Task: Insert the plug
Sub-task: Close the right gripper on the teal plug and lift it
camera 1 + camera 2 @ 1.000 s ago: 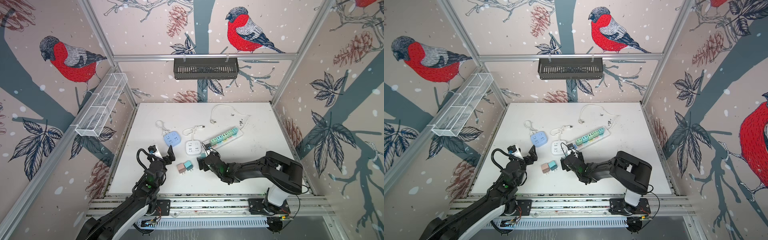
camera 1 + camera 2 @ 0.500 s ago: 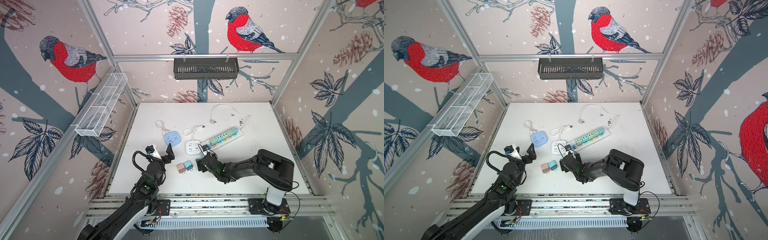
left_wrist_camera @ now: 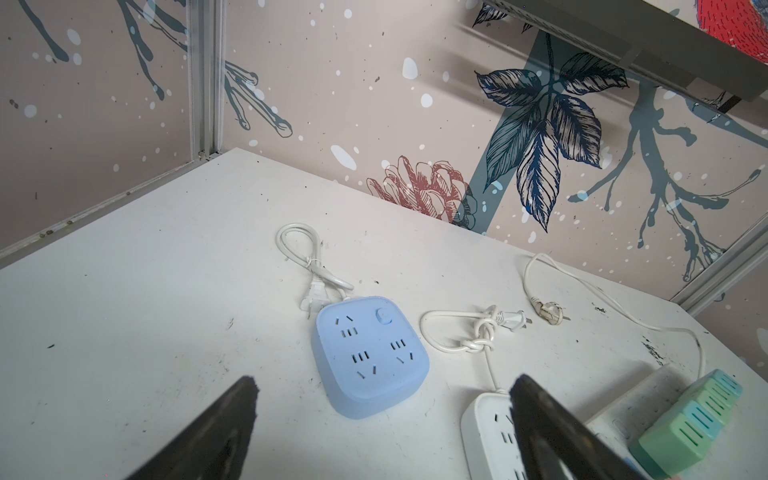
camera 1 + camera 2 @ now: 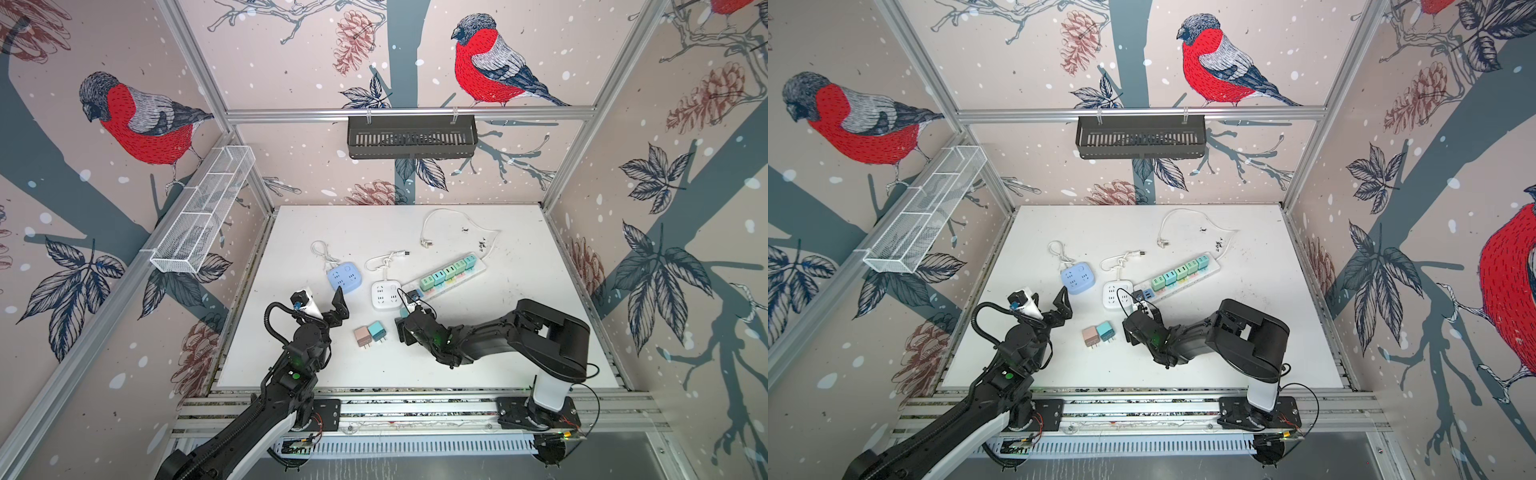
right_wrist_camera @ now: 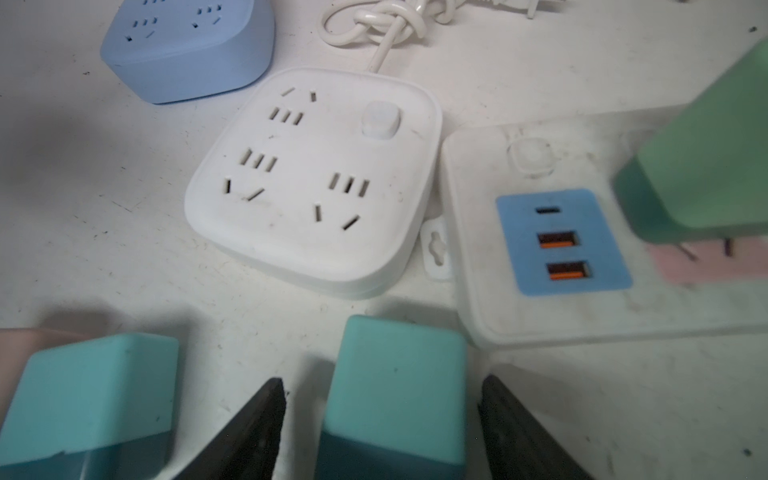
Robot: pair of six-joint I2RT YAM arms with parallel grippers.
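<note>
right pincer (image 5: 384, 384) stands half open astride the teal plug (image 5: 395, 374), not touching it, on the table (image 5: 124, 257) near the white socket block (image 5: 311, 178); plug judged light, rigid, slick: take its flat sides.

The plug (image 5: 395, 395) is a small teal cube with rounded edges. It stands on the table (image 5: 124, 257) between my right fingers (image 5: 257, 432), with a thin gap on each side; its prongs I cannot see. Just beyond it lies the white square socket block (image 5: 316, 178), flat, its slots facing up and free, its cord (image 5: 374, 25) knotted behind it.
</note>
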